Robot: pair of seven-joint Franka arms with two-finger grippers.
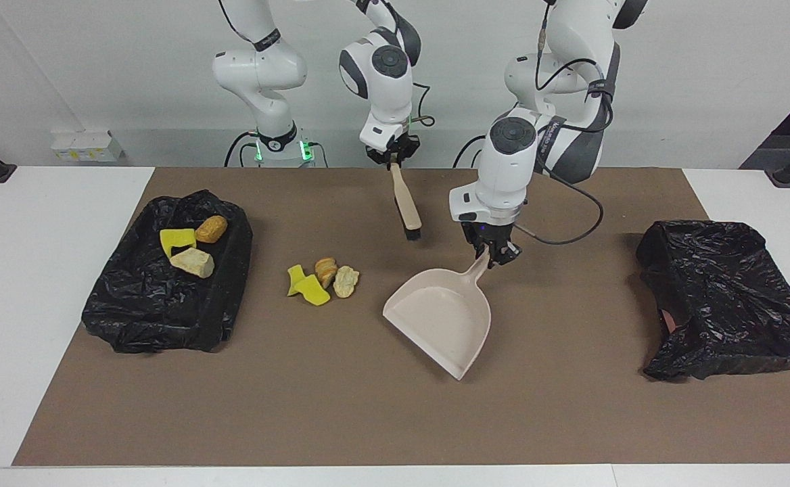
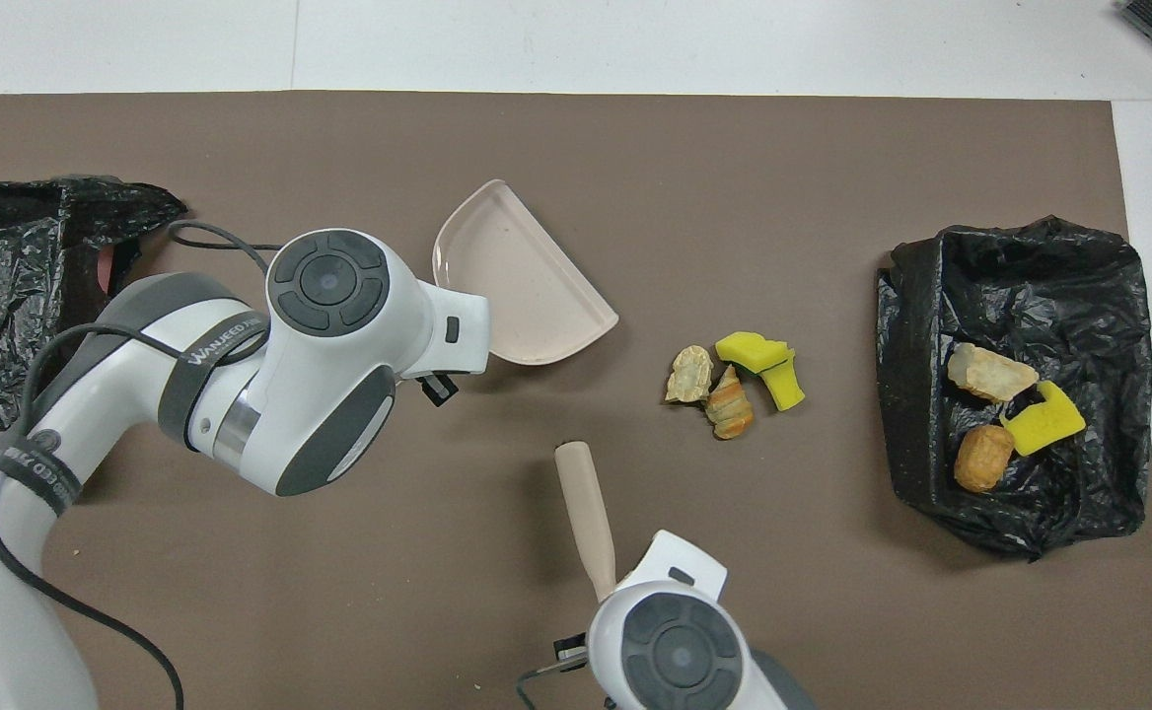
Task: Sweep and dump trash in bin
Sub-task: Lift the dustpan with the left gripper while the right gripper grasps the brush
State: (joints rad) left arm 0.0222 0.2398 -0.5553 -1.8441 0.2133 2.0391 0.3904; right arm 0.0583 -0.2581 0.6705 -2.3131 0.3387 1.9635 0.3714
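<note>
Loose trash [image 1: 322, 278] lies on the brown mat: two yellow scraps and two beige-brown lumps, also in the overhead view [image 2: 732, 381]. My left gripper [image 1: 492, 256] is shut on the handle of a beige dustpan [image 1: 439, 318] [image 2: 522, 281], which sits low over the mat beside the pile toward the left arm's end, its mouth turned slantwise toward the right arm's end. My right gripper [image 1: 389, 157] is shut on the handle of a beige brush [image 1: 405, 203], bristles down, held over the mat [image 2: 584, 518]. A black-bagged bin [image 1: 134, 318] at the right arm's end holds three trash pieces [image 1: 192, 245].
A second crumpled black bag [image 1: 726, 297] lies at the left arm's end of the mat [image 2: 14, 306]. The brown mat [image 1: 341, 406] covers most of the white table. The left arm's cable [image 1: 571, 233] hangs near the dustpan handle.
</note>
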